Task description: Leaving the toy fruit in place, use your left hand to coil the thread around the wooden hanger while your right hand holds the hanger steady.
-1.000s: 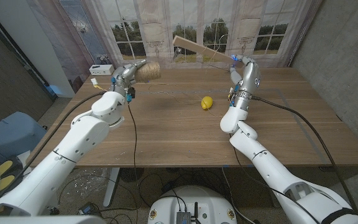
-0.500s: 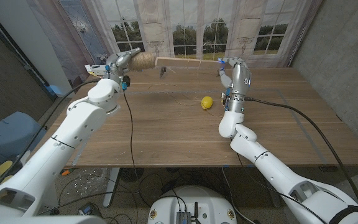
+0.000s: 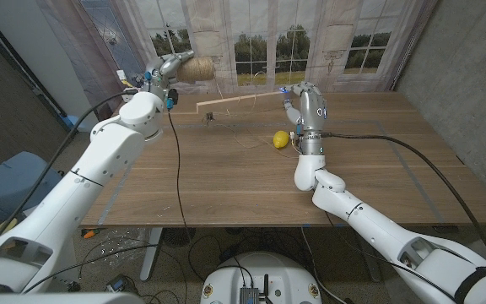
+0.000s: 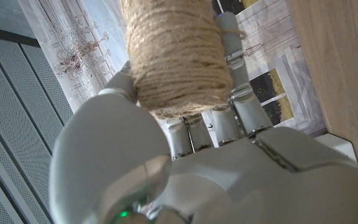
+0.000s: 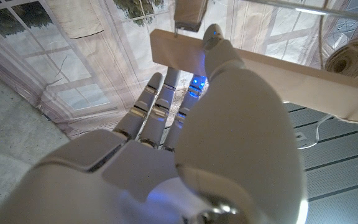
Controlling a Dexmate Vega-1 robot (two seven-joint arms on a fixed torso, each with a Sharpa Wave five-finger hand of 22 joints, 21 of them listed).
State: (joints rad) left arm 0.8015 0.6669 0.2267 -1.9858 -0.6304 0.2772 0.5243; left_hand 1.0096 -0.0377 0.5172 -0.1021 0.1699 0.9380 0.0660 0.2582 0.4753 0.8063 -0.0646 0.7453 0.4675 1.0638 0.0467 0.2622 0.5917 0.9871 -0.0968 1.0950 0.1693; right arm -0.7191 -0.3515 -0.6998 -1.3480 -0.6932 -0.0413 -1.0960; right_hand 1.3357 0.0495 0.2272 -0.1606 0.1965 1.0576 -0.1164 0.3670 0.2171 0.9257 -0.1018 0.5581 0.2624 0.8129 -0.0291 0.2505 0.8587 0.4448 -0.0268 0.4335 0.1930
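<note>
— Head view first: what's each hand doing?

— Up at the far left, the left hand [image 3: 165, 74] is raised above the table [image 3: 226, 181] and grips a spool of thread [image 3: 196, 69], brown twine wound thick. The right hand [image 3: 300, 101] is lifted over the far side of the table, holding one end of the wooden hanger [image 3: 241, 100] — a pale bar that slopes down toward the left, with a small clip hanging off its low end.

— And the toy fruit?

— The yellow lemon [image 3: 282, 138] sits on the wood just beside the right forearm, below the hanger and apart from it. A fine strand runs across the tabletop near it; I can't trace where it ends.

— Left wrist view?

— There the spool of thread [image 4: 178, 59] stands between the thumb and the fingers [image 4: 232, 93] of the left hand [image 4: 185, 162], clasped on both sides. Curtained windows behind, table edge off to one side.

— Right wrist view?

— The right hand [image 5: 191, 137] has its thumb pressed against the flat face of the hanger [image 5: 278, 74], fingers [image 5: 157, 102] reaching behind the bar — a pinch. The spool [image 5: 353, 59] shows past the hanger's other end.
</note>
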